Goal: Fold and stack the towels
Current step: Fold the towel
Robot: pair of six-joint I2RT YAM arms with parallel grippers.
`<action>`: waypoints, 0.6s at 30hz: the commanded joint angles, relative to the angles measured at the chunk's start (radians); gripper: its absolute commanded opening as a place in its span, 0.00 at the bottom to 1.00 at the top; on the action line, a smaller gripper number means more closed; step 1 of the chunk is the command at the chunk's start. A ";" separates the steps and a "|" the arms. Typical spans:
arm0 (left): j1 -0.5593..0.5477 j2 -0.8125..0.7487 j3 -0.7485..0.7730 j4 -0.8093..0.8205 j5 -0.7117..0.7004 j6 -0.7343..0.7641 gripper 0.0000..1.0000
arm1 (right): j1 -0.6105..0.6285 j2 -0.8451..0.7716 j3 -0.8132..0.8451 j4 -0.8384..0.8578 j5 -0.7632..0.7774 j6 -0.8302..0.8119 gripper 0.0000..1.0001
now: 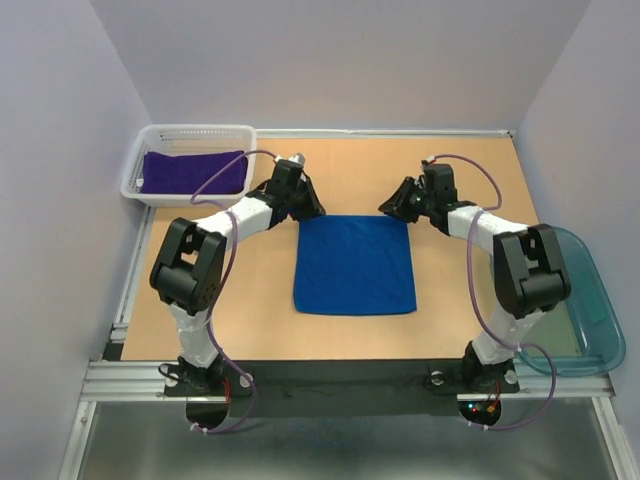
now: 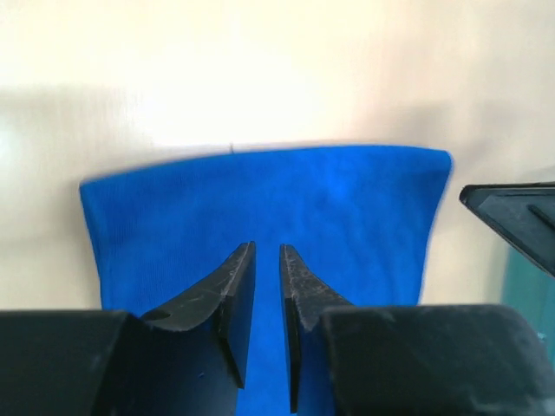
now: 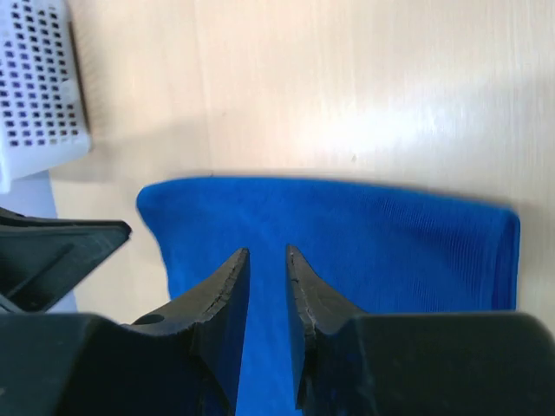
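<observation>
Currently the blue towel [image 1: 355, 265] is lying flat near the middle of the table [image 1: 350, 170], edges squared and one side looking rounded like a fold line. I am judging it as already folded at least once, though the layers are not countable. Purple towel [image 1: 193, 171] is sitting folded in the white basket [image 1: 200, 131] at the far left corner, well apart from the blue one. Brown towel is not showing in any view.

Left gripper [image 2: 267, 251] is hovering at the blue towel's far left corner, fingers standing a narrow slit apart and pinching nothing. Right gripper [image 3: 267, 253] is mirroring it at the far right corner, same narrow gap, nothing between. Teal tray [image 1: 600, 300] is sitting at the right edge.

Judging progress as midway: folding is looking partly done, and no towel is lying on another, so stacking is remaining
</observation>
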 commanded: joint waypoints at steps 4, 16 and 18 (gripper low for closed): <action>0.065 0.152 0.084 0.069 0.009 0.083 0.21 | -0.010 0.163 0.043 0.221 0.038 -0.002 0.29; 0.126 0.165 -0.050 0.121 0.009 0.112 0.20 | -0.168 0.137 -0.131 0.320 0.009 -0.008 0.29; 0.130 0.134 -0.054 0.110 -0.003 0.127 0.20 | -0.171 0.099 -0.100 0.269 0.014 -0.069 0.30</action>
